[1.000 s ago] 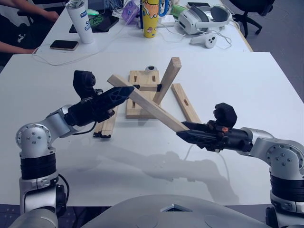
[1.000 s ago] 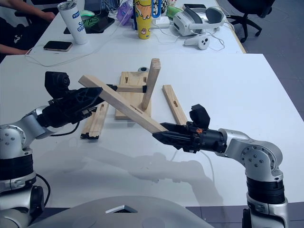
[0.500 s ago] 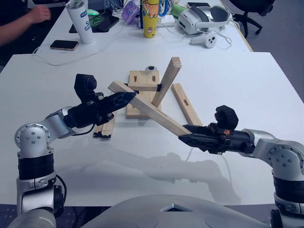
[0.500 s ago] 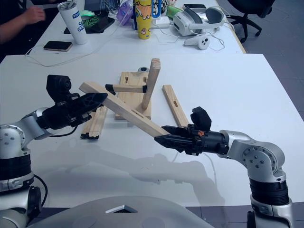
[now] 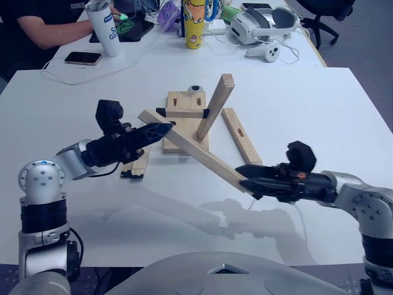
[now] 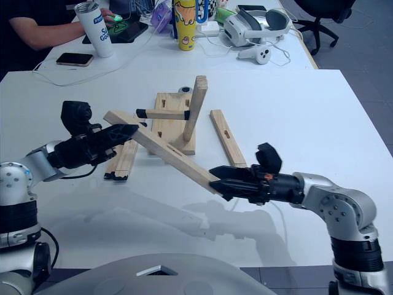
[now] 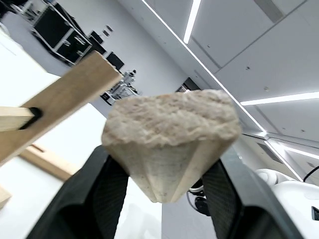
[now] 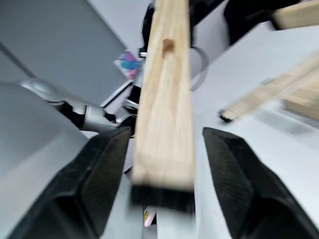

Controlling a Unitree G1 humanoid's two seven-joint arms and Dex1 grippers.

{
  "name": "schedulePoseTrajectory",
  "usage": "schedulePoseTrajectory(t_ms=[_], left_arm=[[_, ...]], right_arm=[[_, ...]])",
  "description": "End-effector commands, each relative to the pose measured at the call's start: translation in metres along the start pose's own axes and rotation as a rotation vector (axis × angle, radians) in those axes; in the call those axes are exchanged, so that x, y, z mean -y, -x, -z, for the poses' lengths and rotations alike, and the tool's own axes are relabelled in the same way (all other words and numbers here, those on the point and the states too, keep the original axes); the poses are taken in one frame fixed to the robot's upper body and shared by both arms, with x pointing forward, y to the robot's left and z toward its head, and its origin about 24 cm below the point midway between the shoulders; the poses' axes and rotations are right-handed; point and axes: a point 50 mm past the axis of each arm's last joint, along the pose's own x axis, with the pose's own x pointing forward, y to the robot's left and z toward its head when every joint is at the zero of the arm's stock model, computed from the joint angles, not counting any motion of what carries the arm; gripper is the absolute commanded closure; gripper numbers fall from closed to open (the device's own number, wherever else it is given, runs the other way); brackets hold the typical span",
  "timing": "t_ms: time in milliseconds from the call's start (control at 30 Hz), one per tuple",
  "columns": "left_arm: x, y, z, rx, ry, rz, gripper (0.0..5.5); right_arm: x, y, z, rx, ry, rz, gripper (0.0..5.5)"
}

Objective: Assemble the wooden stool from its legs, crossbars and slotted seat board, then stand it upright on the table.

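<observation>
The left hand pinches one leg [image 5: 190, 147], the right hand [image 5: 244, 178] is open around its opposite end; it has sunk toward the right hand, still unjoined to the seat [image 5: 184, 101].

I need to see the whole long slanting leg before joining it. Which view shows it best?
The left eye view: the long leg shows end to end. The right eye view shows much the same. The right wrist view shows one face with a hole, the left wrist view just its end.
</observation>
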Motion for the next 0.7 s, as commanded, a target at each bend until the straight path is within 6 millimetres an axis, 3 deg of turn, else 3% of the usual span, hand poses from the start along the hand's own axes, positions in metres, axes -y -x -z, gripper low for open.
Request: schedulePoseTrajectory(t_ms=[33,100,167,333,400,500,700], left_arm=[[0.001,0.018,-0.012,-0.006,-0.056,-0.069,3.42],[0.003,0.028,-0.021,-0.006,-0.09,-0.107,3.42],[0.006,0.042,-0.034,0.001,-0.135,-0.16,3.42],[0.022,0.084,-0.081,0.012,-0.315,-0.336,3.42],[0.026,0.088,-0.097,0.008,-0.374,-0.357,3.42],[0.031,0.092,-0.118,0.032,-0.483,-0.403,3.42],[0.022,0.078,-0.136,0.039,-0.635,-0.432,3.42]], right_arm=[[0.01,0.029,-0.005,0.065,0.02,0.139,2.56],[0.023,0.026,0.002,0.015,0.041,0.221,2.56],[0.035,0.01,0.007,-0.008,0.096,0.279,2.56],[0.058,-0.074,0.009,0.093,0.18,0.383,2.56],[0.066,-0.096,0.011,0.185,0.121,0.459,2.74],[0.071,-0.12,0.019,0.16,0.146,0.521,3.11],[0.095,-0.138,0.021,0.196,0.156,0.687,3.97]])
